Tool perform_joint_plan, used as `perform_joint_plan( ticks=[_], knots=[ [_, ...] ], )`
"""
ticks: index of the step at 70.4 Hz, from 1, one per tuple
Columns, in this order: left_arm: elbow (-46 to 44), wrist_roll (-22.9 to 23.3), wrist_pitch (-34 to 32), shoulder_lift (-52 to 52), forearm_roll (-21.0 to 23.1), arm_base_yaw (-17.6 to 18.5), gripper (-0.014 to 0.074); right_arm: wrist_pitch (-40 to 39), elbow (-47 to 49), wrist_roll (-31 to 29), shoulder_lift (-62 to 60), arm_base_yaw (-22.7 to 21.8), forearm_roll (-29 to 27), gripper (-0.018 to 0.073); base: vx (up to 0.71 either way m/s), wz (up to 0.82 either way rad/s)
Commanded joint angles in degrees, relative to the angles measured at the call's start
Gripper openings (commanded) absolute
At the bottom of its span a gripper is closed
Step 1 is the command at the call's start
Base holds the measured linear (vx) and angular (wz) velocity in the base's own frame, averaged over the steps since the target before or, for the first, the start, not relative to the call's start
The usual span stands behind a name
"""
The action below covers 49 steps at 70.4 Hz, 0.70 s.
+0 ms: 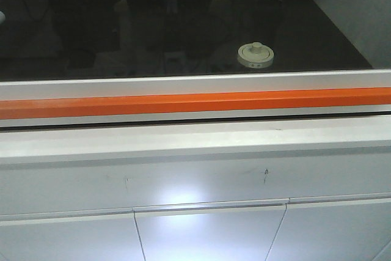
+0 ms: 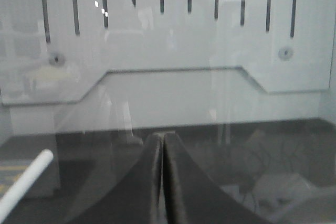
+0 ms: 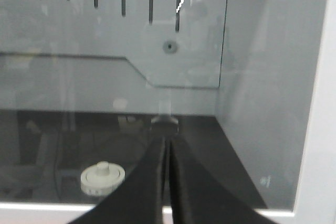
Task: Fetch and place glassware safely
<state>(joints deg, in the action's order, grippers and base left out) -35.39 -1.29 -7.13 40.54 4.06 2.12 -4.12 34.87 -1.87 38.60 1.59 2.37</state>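
Standing at 2 o'clock on the black table [image 1: 317, 35], the small squat clear glass jar with round off-white knobbed lid [image 1: 255, 55] lies at 8 o'clock of the right claw [image 3: 167, 148]; it and the left claw [image 2: 161, 142] are both shut. Advisable: part the right claw first, then grip the jar's body, not the knob. No writing is legible.

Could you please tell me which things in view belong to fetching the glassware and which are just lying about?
For the job: small squat clear glass jar with a round off-white knobbed lid; left claw and right claw, both shut.
Just there: white round rod; orange strip along the cabinet front; slotted grey back panel.
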Motion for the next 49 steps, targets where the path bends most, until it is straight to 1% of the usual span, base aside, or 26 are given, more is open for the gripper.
perform_joint_plan(
  ticks=[1,13,19,23,26,31,38,49],
  knots=[
    [-1.9,0.5,-4.0,1.4,0.5,-0.1,-0.0007,-4.7,1.9,-0.1,2.4,-0.1,0.5,-0.0001,0.00,0.00],
    [-1.8,0.4,-1.6,1.6,0.5,-0.1,-0.0007,-3.6,1.7,0.0,3.1,-0.1,-0.6,-0.0001,0.00,0.00],
    [-1.8,0.4,-0.5,1.5,-1.4,-0.1,-0.0007,-3.2,1.7,0.0,3.1,-0.1,-0.6,-0.0001,0.00,0.00],
    [-1.6,0.4,0.2,1.5,-2.6,-0.1,-0.0007,-5.1,0.3,0.0,3.1,-0.1,-0.6,-0.0001,0.00,0.00],
    [-0.8,0.4,-0.3,1.5,-2.7,-0.1,-0.0007,-7.1,-1.2,0.0,3.1,-0.1,-0.6,-0.0001,0.00,0.00],
    [1.8,0.4,-2.4,1.5,-2.6,-0.1,-0.0007,-12.5,-5.1,0.0,3.2,-0.1,-0.6,-0.0001,0.00,0.00],
    [6.4,0.5,-7.8,1.5,-2.4,-0.1,-0.0007,-19.1,-10.9,0.0,4.2,-0.1,-0.6,-0.0001,0.00,0.00],
    [14.2,0.5,-18.5,1.5,-2.5,-0.1,-0.0007,-23.6,-16.9,-0.1,5.7,-0.1,-0.5,-0.0001,0.00,0.00]
  ],
)
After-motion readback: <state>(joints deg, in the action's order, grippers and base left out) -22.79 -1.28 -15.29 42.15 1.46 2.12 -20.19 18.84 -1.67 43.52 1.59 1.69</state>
